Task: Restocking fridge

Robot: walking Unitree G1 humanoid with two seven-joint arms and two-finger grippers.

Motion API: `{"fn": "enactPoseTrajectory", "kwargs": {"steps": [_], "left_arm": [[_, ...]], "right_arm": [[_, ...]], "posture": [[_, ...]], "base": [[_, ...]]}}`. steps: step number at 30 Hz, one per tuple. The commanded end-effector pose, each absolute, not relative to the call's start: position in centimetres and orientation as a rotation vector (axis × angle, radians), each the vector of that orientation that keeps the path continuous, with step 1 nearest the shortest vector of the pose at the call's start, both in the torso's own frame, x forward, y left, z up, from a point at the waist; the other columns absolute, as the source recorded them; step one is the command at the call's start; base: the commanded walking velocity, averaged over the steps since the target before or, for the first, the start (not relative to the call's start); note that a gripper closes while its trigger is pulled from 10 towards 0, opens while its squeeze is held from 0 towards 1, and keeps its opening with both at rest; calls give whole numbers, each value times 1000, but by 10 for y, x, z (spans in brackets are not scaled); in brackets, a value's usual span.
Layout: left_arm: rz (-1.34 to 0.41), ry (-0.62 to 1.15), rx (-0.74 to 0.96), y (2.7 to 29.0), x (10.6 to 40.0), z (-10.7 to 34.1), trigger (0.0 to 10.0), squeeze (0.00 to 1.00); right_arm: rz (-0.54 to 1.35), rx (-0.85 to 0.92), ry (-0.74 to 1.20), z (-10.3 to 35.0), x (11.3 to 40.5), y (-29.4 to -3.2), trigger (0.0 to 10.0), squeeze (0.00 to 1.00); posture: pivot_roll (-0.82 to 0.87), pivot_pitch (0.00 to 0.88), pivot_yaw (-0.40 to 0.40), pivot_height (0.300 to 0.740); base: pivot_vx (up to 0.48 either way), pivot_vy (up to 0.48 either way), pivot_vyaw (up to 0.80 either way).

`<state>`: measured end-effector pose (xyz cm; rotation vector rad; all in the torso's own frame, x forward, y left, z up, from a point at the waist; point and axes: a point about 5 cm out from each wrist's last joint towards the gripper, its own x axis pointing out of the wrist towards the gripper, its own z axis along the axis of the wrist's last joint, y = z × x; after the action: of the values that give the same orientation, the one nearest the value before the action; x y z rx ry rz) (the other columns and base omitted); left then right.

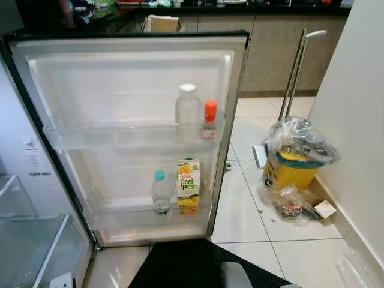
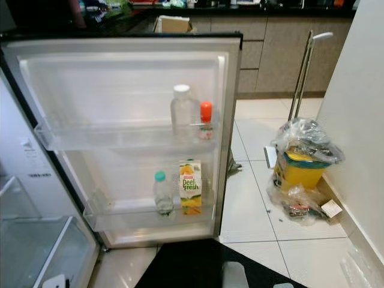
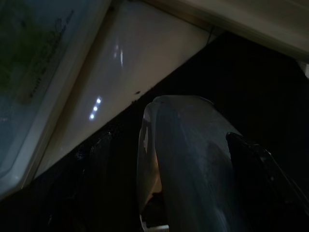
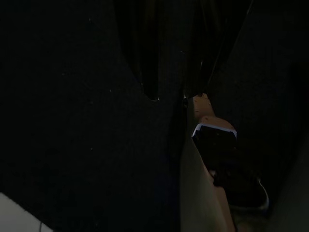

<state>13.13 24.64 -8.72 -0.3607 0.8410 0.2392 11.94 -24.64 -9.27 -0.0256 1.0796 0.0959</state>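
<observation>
White floor tiles [image 1: 252,210] are running under an open fridge door [image 1: 132,66], which is facing the camera with its inner side showing. Kitchen cabinets [image 1: 273,54] are standing behind it, their black countertop showing at the top of the frame.

Upper door shelf [image 1: 120,137]: a clear bottle with a white cap [image 1: 187,107] is standing beside a small bottle with an orange cap [image 1: 209,119], the two just apart. The small bottle's label is too small to read.

Lower door shelf [image 1: 132,217]: a clear bottle with a teal cap [image 1: 161,192] is standing just beside a Peel Fresh juice carton [image 1: 188,186], both upright.

At lower left, glass shelves of the fridge interior [image 1: 30,246] are showing in part, the rest cut off.

To the right, against a white wall [image 1: 354,120], a yellow bin [image 1: 291,168] is sitting under crumpled clear plastic, so its contents are hard to make out. A metal handle [image 1: 295,72] is rising behind it. More plastic-wrapped litter [image 1: 291,207] is lying at its foot.

A black mat [image 1: 192,264] is lying at the bottom of frame.

Left wrist view is dim: the left gripper [image 3: 193,193] is hanging over the dark mat, a pale rounded object [image 3: 183,159] lying between its black fingers [image 3: 260,174]; cannot tell whether they are gripping it.

Right wrist view is nearly black: the right gripper [image 4: 183,87] is barely showing, finger state cannot be told.
</observation>
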Motion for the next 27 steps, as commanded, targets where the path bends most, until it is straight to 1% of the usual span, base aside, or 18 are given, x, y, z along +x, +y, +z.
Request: {"fn": "enactPoseTrajectory", "kwargs": {"steps": [1,3,8,14,21,25,27], "left_arm": [[238,913,-373,238,118,-95,10000,0],[239,916,-373,238,118,-95,10000,0],[240,931,-366,237,118,-96,10000,0],[255,920,-371,240,117,-95,10000,0],[253,924,-364,239,118,-95,10000,0],[251,925,-361,239,119,-95,10000,0],[247,925,-359,240,119,-95,10000,0]], "right_arm": [[86,-1,1063,-92,122,-244,10000,0],[80,2,1065,-93,122,-244,10000,0],[75,-15,1080,-94,120,-244,10000,0],[99,8,1051,-92,125,-241,10000,0],[112,11,1039,-91,127,-242,10000,0],[113,9,1039,-91,128,-242,10000,0],[114,10,1038,-90,128,-242,10000,0]], "posture": [[-108,0,-57,604],[-110,0,-56,609],[-110,0,-58,609],[-110,0,-58,609],[-110,0,-56,638],[-110,0,-56,648],[-110,0,-56,663]], "base": [[0,0,0],[0,0,0],[-466,0,0],[0,0,0],[0,0,0],[0,0,0],[0,0,0]]}}
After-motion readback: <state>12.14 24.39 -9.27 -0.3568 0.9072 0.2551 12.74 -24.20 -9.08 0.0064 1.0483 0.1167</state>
